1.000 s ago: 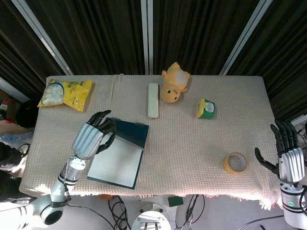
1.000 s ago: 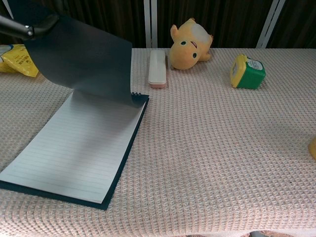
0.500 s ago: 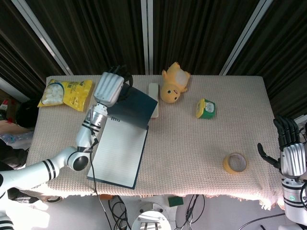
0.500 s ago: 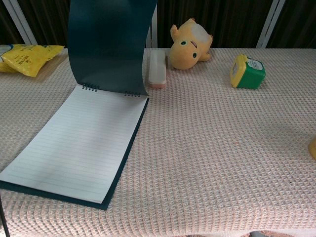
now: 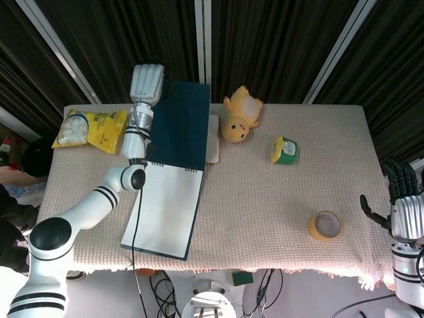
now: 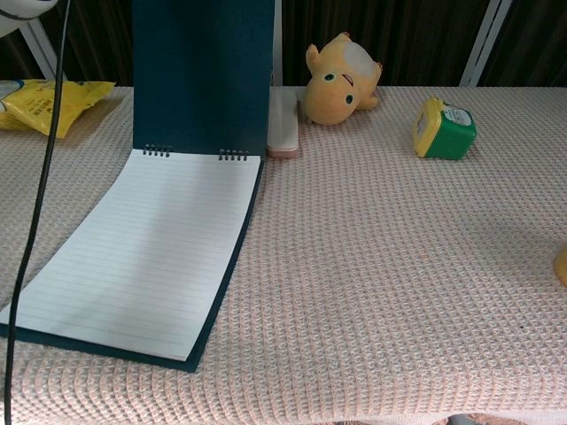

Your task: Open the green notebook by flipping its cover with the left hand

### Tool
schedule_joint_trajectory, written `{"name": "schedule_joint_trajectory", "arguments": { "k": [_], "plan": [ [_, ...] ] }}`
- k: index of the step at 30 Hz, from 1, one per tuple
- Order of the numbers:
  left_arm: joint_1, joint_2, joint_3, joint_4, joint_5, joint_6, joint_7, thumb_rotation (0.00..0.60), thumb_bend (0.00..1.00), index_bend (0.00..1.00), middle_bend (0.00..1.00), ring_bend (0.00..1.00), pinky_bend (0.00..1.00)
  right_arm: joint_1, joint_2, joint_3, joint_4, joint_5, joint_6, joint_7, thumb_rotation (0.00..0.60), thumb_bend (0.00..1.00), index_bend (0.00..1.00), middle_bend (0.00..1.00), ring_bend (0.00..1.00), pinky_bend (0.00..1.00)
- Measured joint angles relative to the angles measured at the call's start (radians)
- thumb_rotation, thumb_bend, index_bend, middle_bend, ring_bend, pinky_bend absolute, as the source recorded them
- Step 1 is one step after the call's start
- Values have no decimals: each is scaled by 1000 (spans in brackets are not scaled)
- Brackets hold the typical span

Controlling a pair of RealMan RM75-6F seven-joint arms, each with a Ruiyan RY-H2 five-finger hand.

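The green notebook lies open at the table's left, its lined page (image 5: pixel 165 209) (image 6: pixel 142 248) bare. The dark cover (image 5: pixel 180 122) (image 6: pixel 202 75) stands lifted, hinged on the spiral at the page's far edge. My left hand (image 5: pixel 147 82) is at the cover's upper left corner, seen from its back, and holds the cover up; its fingers are hidden. In the chest view only a pale bit of that arm (image 6: pixel 22 7) shows at the top left. My right hand (image 5: pixel 405 207) hangs beyond the table's right edge, fingers apart and holding nothing.
Just behind the lifted cover lies a white case (image 5: pixel 212 140), with a yellow plush toy (image 5: pixel 240 116) beside it. A yellow snack bag (image 5: pixel 91 129) sits far left, a green container (image 5: pixel 284 150) mid right, a tape roll (image 5: pixel 324 225) near right. A black cable (image 6: pixel 35 221) hangs over the page's left.
My left hand has swung the raised cover from high over the page away toward the table's far edge, until it stands upright. The right hand has sunk slightly.
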Motion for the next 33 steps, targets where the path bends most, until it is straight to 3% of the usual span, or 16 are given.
{"name": "schedule_joint_trajectory", "arguments": {
  "k": [2,3,6,8,13,16,22,25,27,30,33],
  "plan": [
    [-15,-26,16,63,3,-18,-48,468,278,0,18,44,155,0,-4,2,12,4,-2,8,600,345,0,0,0,0],
    [-17,-33,25,80,7,-19,-66,367,255,0,2,36,146,1,-6,2,17,4,-3,10,600,345,0,0,0,0],
    [-7,-40,56,98,30,-3,-111,185,232,0,0,14,129,5,-14,1,25,-1,-4,13,600,345,0,0,0,0],
    [11,-32,73,94,47,15,-126,136,228,0,0,6,126,7,-19,-1,27,-6,-3,14,600,346,0,0,0,0],
    [65,14,99,5,85,101,-156,137,213,0,0,0,126,5,-23,-5,30,-12,7,19,600,346,0,0,0,0],
    [122,68,126,-121,117,166,-158,138,208,0,4,0,125,-2,-23,-7,36,-9,10,24,600,346,0,0,0,0],
    [300,246,226,-546,181,306,-93,158,216,4,76,0,125,-26,-7,-18,40,-2,14,23,600,337,0,0,0,0],
    [441,356,323,-786,250,420,-58,155,214,6,77,0,125,-43,10,-30,28,2,10,4,600,319,0,0,0,0],
    [564,417,410,-916,322,530,-43,152,214,37,78,0,125,-54,25,-45,9,4,-2,-17,600,255,0,0,0,0],
    [736,470,539,-1016,439,697,-33,133,214,81,80,0,124,-71,65,-78,-57,3,-35,-72,600,201,0,0,0,0],
    [870,485,652,-1018,523,818,-20,118,213,65,62,0,122,-89,105,-109,-138,4,-67,-170,600,200,0,0,0,0]
  ]
}}
